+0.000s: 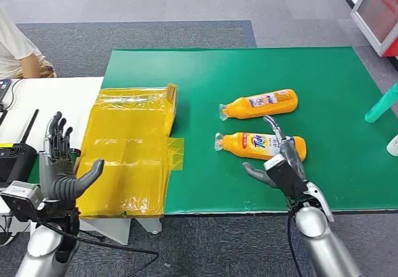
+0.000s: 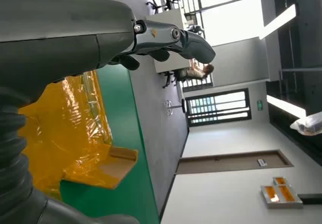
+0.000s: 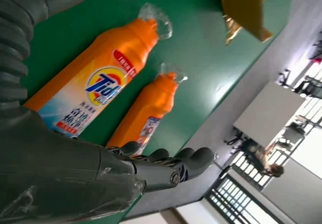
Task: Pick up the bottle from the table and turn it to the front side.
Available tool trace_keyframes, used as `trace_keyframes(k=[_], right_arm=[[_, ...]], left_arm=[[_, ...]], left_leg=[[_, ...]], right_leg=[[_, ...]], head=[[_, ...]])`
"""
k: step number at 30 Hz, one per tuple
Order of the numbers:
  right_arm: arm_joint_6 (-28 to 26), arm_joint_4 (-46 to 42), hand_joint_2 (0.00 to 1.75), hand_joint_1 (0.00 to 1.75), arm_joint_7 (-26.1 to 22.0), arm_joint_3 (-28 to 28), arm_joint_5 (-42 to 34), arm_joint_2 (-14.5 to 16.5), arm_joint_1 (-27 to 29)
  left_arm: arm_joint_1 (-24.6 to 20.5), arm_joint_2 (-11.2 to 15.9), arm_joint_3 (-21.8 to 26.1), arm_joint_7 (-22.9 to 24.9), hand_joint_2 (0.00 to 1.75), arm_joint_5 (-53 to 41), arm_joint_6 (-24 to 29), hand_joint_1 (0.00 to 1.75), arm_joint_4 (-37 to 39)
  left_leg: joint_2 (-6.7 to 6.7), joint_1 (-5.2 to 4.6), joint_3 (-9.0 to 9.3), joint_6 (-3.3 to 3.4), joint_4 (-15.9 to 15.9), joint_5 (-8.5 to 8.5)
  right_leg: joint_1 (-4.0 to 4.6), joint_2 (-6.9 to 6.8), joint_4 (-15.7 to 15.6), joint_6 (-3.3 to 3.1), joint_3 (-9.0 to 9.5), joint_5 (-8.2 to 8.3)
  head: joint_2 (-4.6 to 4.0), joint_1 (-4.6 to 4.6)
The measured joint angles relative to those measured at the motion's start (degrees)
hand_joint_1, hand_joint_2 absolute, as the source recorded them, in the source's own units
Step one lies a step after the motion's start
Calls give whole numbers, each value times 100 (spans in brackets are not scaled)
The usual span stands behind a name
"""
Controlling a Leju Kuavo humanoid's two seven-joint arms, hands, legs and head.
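Observation:
Two orange detergent bottles lie on their sides on the green table, clear caps pointing left. The nearer bottle shows its front label. The farther bottle lies beyond it. My right hand hovers over the base end of the nearer bottle, fingers spread, holding nothing. My left hand is raised at the left, beside the yellow wrapped box, fingers apart and empty.
A flat box wrapped in yellow tape covers the table's left part. A teal bottle and a white object sit at the right edge. A white desk with a black device and a seated person are at left.

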Motion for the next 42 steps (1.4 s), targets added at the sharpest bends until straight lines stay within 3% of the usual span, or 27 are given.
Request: trace_keyframes(k=[8,18,21,24,28,42], right_arm=[[-246,115,175,0,347,57,682,-145,-76],[-294,209,175,0,327,70,725,-175,-176],[-543,241,175,0,688,77,1464,-198,-211],[-595,388,175,0,1445,138,2710,-257,-339],[-381,954,175,0,2071,322,3759,-295,-662],[-693,3504,175,0,2180,768,4779,-269,-1990]], left_arm=[[-7,-27,3,72,175,-80,-25,0,31],[0,67,9,362,175,-600,-224,0,69],[19,73,14,419,175,-827,-149,0,70],[44,71,21,554,175,-996,-111,0,47],[67,56,27,642,175,-1110,-131,0,-22],[86,-39,62,441,175,-971,-308,0,-39]], left_leg=[[0,0,0,0,0,0],[0,0,0,0,0,0],[0,0,-1,0,0,0],[0,0,-1,0,0,0],[0,0,-1,5,0,4],[-1,0,-1,7,0,12]], right_leg=[[0,0,0,0,0,0],[0,0,0,0,0,0],[0,0,0,0,1,0],[0,0,0,0,2,0],[0,-1,0,1,3,2],[0,-1,1,5,5,8]], head=[[0,-1],[0,-1],[0,-1],[0,-1],[0,-1],[0,0]])
